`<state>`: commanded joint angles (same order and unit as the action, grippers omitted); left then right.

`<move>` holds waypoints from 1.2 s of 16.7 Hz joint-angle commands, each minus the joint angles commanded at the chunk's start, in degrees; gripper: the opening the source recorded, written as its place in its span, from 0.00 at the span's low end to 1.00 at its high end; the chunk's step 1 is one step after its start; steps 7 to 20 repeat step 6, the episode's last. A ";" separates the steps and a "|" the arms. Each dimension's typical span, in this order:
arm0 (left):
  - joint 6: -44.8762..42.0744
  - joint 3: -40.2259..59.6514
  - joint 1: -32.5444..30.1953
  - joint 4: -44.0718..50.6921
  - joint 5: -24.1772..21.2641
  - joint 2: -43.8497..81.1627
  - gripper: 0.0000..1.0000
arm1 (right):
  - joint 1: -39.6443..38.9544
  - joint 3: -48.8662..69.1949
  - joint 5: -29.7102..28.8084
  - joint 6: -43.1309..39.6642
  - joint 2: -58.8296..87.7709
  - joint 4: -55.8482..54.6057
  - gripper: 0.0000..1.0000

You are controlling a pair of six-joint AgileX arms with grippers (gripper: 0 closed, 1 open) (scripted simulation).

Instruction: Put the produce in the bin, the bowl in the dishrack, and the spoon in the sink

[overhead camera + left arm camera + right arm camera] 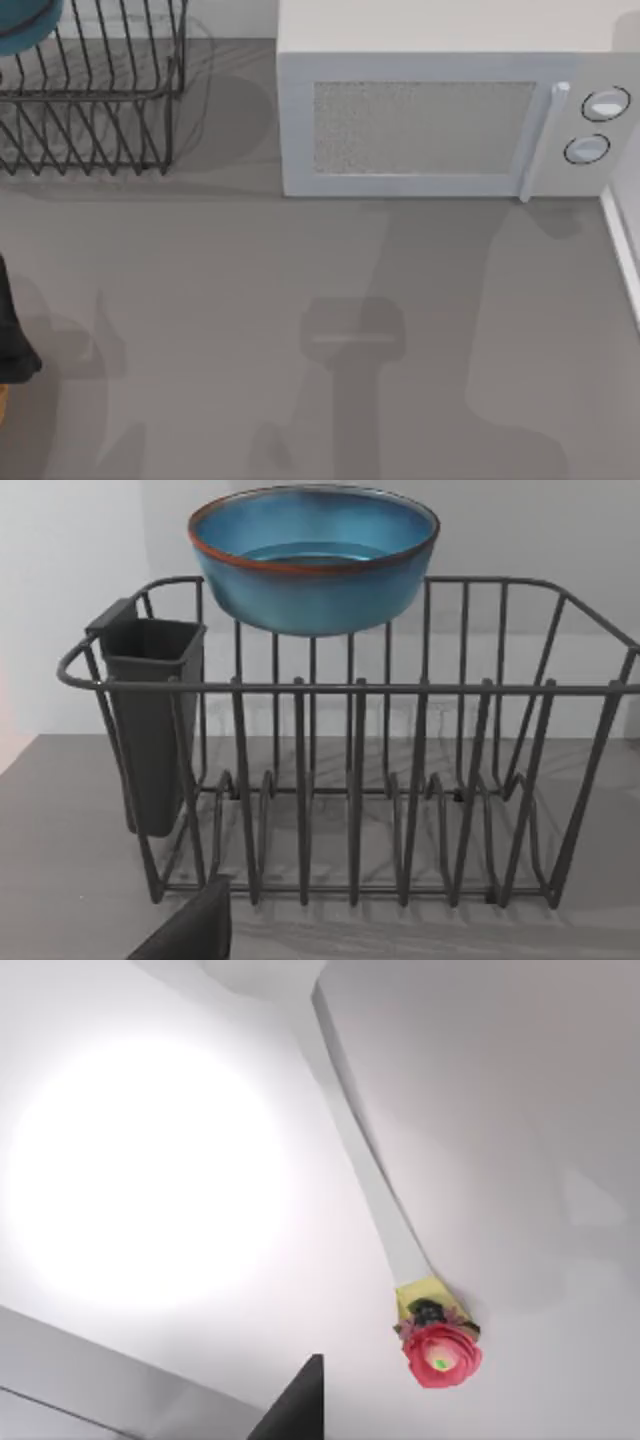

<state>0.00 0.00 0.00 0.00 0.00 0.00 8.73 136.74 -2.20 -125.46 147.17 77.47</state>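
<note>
The teal-blue bowl point(313, 560) stands upright at the height of the black wire dishrack's point(350, 780) top rim, over its back part. I cannot tell what it rests on. From above, the bowl point(25, 25) shows at the far left corner of the picture. My left arm point(10, 340) is at the table's left edge, and a dark part of my left gripper point(190, 932) sits in front of the rack, apart from the bowl. In the right wrist view a small red-pink round thing point(440, 1355) lies at the end of a long pale strip; I cannot tell if it is the produce or the spoon. My right gripper point(295, 1405) is near it.
A white microwave point(440, 120) stands at the back, right of the rack. A dark utensil cup point(150, 720) hangs on one end of the rack. A white raised edge point(620, 250) runs along the table's right side. Grey tabletop lies in front.
</note>
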 joint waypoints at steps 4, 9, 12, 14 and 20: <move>0.00 0.00 0.00 0.00 0.00 0.00 1.00 | 0.00 0.00 0.00 0.00 0.00 0.00 1.00; 0.00 0.00 0.00 0.00 0.00 0.00 1.00 | 0.00 0.00 0.00 0.00 0.00 0.00 1.00; 0.00 0.00 0.00 0.00 0.00 0.00 1.00 | 0.00 0.00 0.00 0.00 0.00 0.00 1.00; 0.00 0.00 0.00 0.00 0.00 0.00 1.00 | 0.00 0.00 0.00 0.00 0.00 0.00 1.00; 0.00 0.00 0.00 0.00 0.00 0.00 1.00 | 0.00 0.00 0.00 0.00 0.00 0.00 1.00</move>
